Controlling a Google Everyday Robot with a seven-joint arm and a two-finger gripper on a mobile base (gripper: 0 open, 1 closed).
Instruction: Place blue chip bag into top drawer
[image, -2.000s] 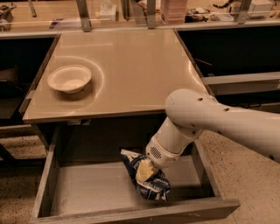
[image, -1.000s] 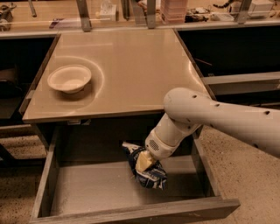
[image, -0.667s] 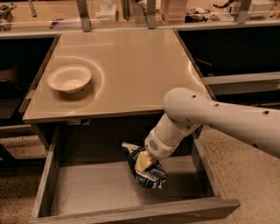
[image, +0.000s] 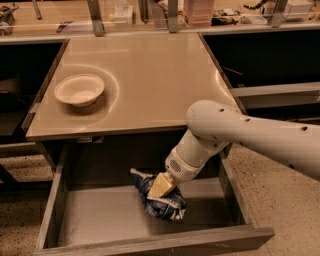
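Dark navy foil marks the blue chip bag (image: 164, 207). It lies crumpled on the bottom of the open top drawer (image: 95, 216), directly beneath and in contact with the gripper (image: 161, 186). The gripper is lowered inside the drawer, opening and letting go of the bag. It is no longer clamped on the foil.

Risks from this position:
- If the gripper retains any foil when it rises, the bag will probably lift with it and may drop outside the drawer. Confirm release before retracting.
- The countertop (image: 150, 75) edge sits just above and behind the gripper. A steep withdrawal could bring the wrist against it.
- The bag stands bunched. If it rises above the drawer wall, it could catch under the counter on closing.

The beige paper bowl (image: 80, 90) stands well apart, above and to the left of the gripper, and is not at risk.

Change from two seconds ago: gripper and bag sit slightly further from the drawer front. Over the last second, the gripper has opened and the bag has shifted.
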